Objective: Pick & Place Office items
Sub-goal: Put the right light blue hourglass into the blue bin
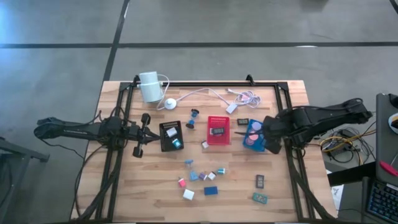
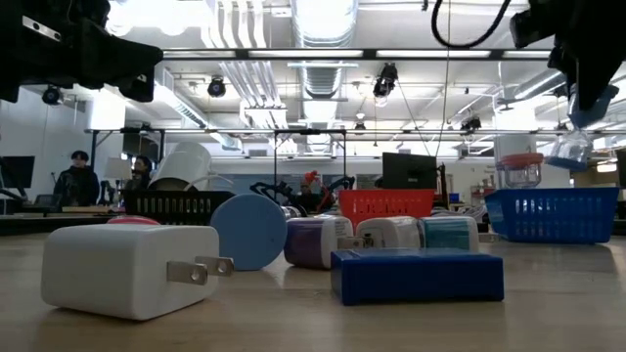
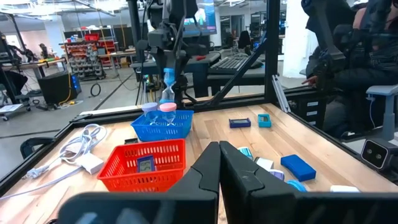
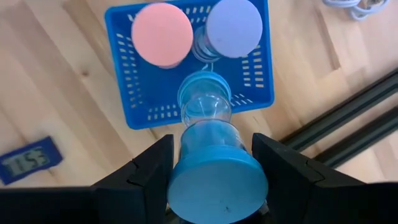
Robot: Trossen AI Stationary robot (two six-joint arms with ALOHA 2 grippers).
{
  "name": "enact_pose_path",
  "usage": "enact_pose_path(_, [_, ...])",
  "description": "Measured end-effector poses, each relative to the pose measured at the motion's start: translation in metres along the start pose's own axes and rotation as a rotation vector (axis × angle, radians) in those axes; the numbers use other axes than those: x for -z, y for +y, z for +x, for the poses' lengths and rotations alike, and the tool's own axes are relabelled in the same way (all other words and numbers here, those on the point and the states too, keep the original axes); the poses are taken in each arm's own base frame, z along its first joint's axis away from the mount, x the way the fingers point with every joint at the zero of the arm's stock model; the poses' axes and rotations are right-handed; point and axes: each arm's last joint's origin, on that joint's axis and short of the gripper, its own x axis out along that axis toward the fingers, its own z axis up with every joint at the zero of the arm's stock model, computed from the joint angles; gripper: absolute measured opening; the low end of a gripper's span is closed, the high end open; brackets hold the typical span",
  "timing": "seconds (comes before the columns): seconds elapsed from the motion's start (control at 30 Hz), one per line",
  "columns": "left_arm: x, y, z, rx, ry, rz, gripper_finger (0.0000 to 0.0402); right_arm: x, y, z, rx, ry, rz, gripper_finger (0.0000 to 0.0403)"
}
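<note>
A blue hourglass (image 4: pixel 211 149) hangs upright over a blue tray (image 4: pixel 140 106) holding 2 more, pink-topped (image 4: pixel 161 34) and purple-topped (image 4: pixel 233 26). Small white, blue and purple blocks (image 1: pixel 199 177) lie scattered on the table's near middle.

Floor (image 1: pixel 249 22): grey concrete around the table, crossed by dark lines.
Table (image 1: pixel 286 186): light wooden planks, edged by a black metal frame (image 1: pixel 205 83).
Ceiling (image 2: pixel 323 24): exposed silver ducts and pipework, bright strip lights.
Back of room: shelving (image 3: pixel 84 53) stacked with red bins; two people (image 2: pixel 78 176) by a distant workbench.
Beside the table: desk with a keyboard (image 3: pixel 233 61), dark monitors (image 2: pixel 408 171), a seated person (image 3: pixel 348 68) at the far side.
</note>
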Motion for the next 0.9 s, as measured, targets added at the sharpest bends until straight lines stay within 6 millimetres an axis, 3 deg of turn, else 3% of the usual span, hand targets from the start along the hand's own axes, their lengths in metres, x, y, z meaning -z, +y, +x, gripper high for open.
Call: enact_pose_path(0.9, [0.001,0.000,0.000,0.000,0.007,0.002,0.0007,-0.048,0.000,0.043,0.107,0.167,-0.170,0.0192])
